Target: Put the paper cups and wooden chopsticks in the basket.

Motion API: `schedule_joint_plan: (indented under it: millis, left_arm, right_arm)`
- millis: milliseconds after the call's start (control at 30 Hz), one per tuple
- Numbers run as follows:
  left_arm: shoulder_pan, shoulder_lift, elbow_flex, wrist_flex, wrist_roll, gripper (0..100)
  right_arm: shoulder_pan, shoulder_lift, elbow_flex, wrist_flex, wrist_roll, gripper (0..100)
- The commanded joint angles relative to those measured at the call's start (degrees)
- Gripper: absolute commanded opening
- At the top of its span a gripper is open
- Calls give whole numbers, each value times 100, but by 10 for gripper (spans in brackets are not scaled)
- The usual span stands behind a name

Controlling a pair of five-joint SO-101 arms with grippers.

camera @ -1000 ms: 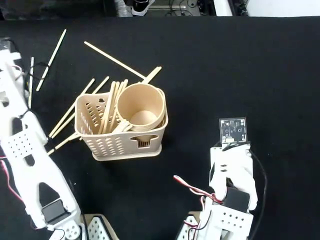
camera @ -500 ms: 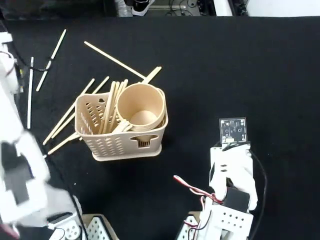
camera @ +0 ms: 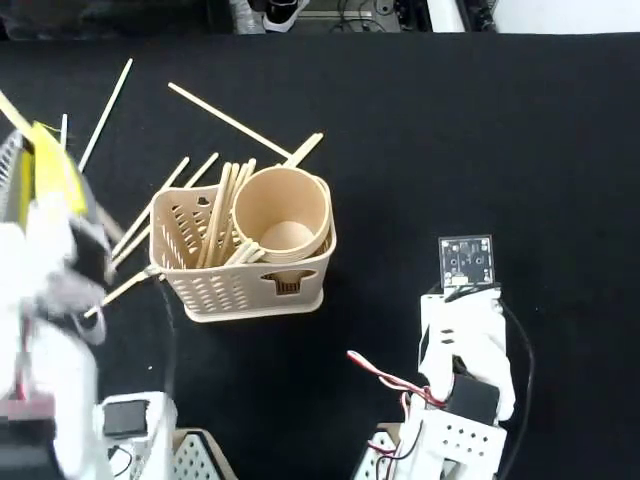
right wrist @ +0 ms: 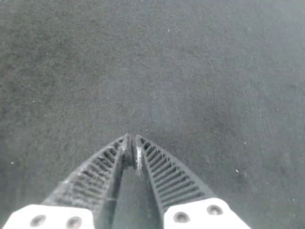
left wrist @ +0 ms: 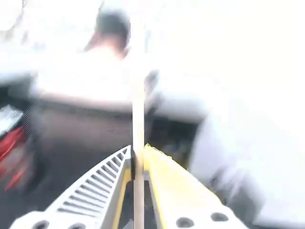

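basket (camera: 238, 291): matt plastic | chopsticks (camera: 230, 120): bare wood | cup (camera: 283, 212): paper | table (camera: 480, 130): matt black cloth

In the high view's lower right, the white right arm (camera: 460, 340) is carrying a black square plate (camera: 466, 260) and trailing red-and-white wires (camera: 385, 377); the left hand (left wrist: 137, 148) is showing one white ribbed finger (left wrist: 102, 179) and one yellow finger (left wrist: 171, 179).

The left arm (camera: 45, 300) is a blur at the high view's edge, the chopstick (left wrist: 138, 109) in the left hand (left wrist: 137, 149) fades into blurred surroundings, and the basket (camera: 240, 290) wall hides the paper cups' (camera: 283, 215) lower parts.
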State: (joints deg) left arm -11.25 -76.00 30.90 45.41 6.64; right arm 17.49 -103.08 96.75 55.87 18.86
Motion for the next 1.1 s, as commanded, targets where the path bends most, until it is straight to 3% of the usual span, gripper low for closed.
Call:
schedule_joint_plan:
  millis: [0,300,433,567,800,1067]
  left_arm:
    - [1420,-703,1235,-1143,70,29]
    - [1640,-888,2431,-1134,62,35]
    - [1341,-826,2220,-712,105,214]
    - [637,-475,1429,-53,62,244]
    - [-1332,2215,-523,1020,-527,246]
    - [-2299,6031,-2290,1459,-1451,242]
  right_arm:
    - [-79,-242,-13,18,44,14]
    - [-79,-242,-13,18,44,14]
    - [-79,-242,-13,18,44,14]
    - [-79,-242,-13,18,44,14]
    - [-79,-242,-13,18,44,14]
    - [-79,-242,-13,18,44,14]
